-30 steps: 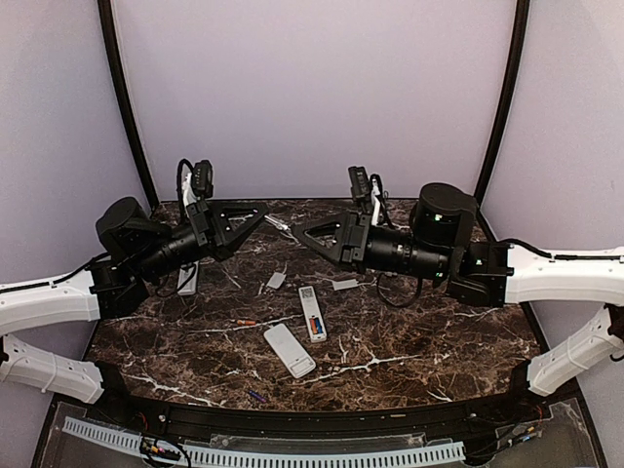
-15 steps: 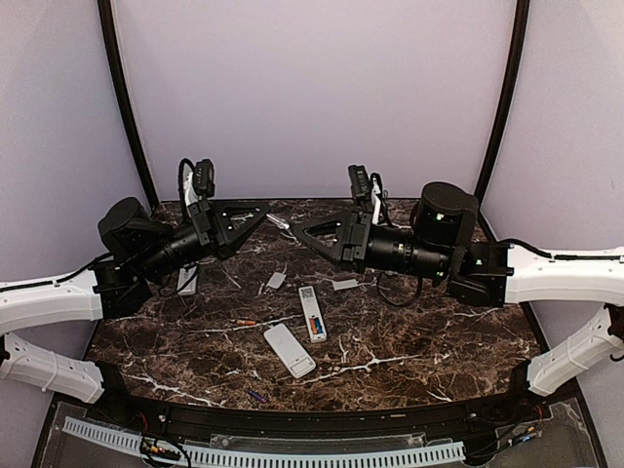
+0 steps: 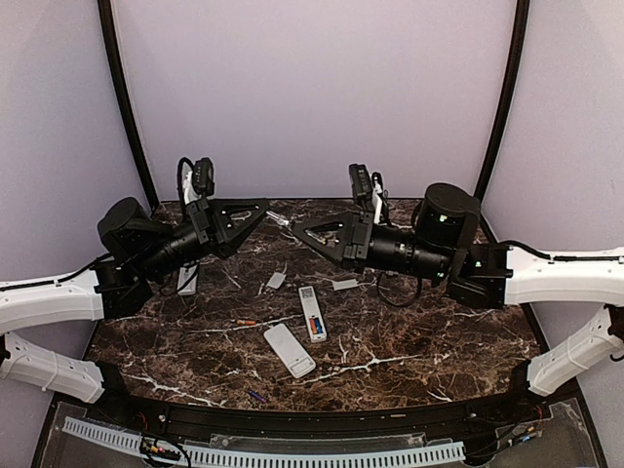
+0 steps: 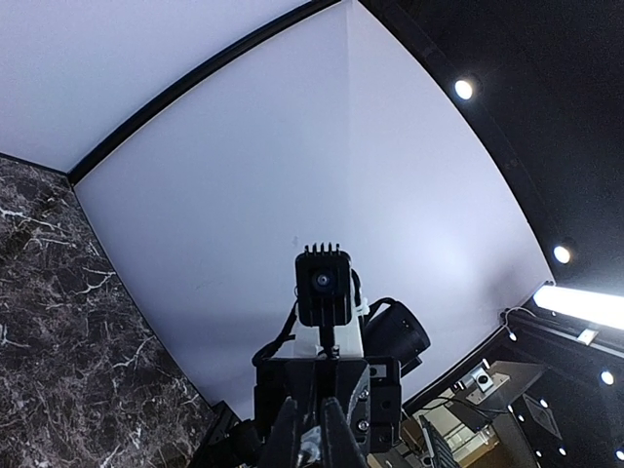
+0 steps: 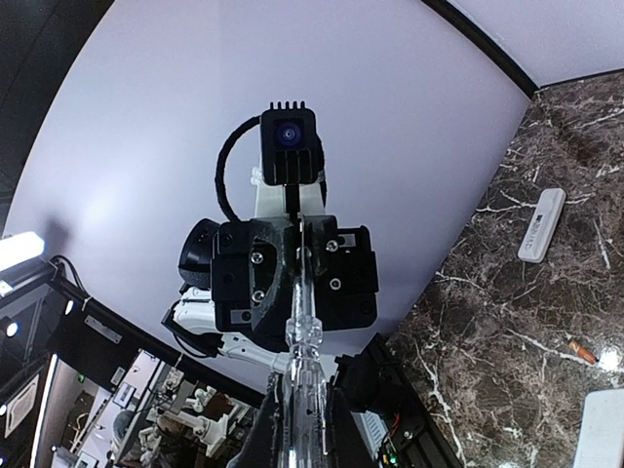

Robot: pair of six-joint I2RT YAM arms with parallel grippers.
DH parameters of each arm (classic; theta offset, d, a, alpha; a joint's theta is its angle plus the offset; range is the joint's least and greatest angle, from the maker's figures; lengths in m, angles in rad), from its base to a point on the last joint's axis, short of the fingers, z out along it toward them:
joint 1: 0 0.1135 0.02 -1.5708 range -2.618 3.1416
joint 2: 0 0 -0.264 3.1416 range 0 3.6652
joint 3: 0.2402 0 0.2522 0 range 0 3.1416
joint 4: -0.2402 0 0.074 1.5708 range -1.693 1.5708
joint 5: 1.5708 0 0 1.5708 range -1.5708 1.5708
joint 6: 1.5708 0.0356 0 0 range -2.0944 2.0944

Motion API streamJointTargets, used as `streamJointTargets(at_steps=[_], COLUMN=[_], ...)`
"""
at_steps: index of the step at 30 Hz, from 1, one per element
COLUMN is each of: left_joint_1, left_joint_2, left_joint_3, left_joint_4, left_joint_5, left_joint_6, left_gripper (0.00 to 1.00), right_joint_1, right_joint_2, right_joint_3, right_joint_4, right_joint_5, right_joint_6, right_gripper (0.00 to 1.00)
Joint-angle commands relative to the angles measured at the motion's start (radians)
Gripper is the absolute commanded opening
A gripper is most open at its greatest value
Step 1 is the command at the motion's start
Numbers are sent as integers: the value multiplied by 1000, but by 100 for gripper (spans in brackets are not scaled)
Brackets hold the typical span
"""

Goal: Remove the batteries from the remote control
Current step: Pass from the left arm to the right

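1. Top external view. The left gripper and the right gripper are raised over the far part of the marble table. Their tips face each other and almost meet. A thin pale strip spans the gap between the tips; what it is cannot be told. Below the tips, toward the near edge, lies the open remote, with red and blue batteries seated in its compartment. A second white remote lies just nearer than it. An orange battery lies loose on the left gripper's side of the open remote. A purple battery lies by the near edge, well apart from both grippers. Two small white covers lie on the table beneath the grippers. A third remote shows partly under the left arm.

2. Left wrist view. The left gripper's fingers stand pressed close, pinching a pale piece between them. Straight ahead are the right gripper's black body and its wrist camera.

3. Right wrist view. The right gripper's fingers are pressed on the thin pale strip. The strip runs straight ahead into the left gripper's jaws, which are closed to a slit on it. To the right of the fingers, down on the table, lie the third remote and the orange battery.
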Motion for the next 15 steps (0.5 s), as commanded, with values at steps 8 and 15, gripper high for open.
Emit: streamJointTargets(at_steps=[8,15], left_joint_1=[1,10], left_joint_2=[-81,-110], left_joint_3=[-1,95], left_joint_4=[-237,-592], left_joint_5=[-38,-111], left_joint_6=[78,148], left_gripper=[52,81], right_joint_1=[-1,-18], right_joint_2=[-54,-81], right_joint_3=[-7,100], right_joint_4=[-173,-570], right_joint_5=[140,285], right_joint_6=[-33,-96], right_gripper=[0,0])
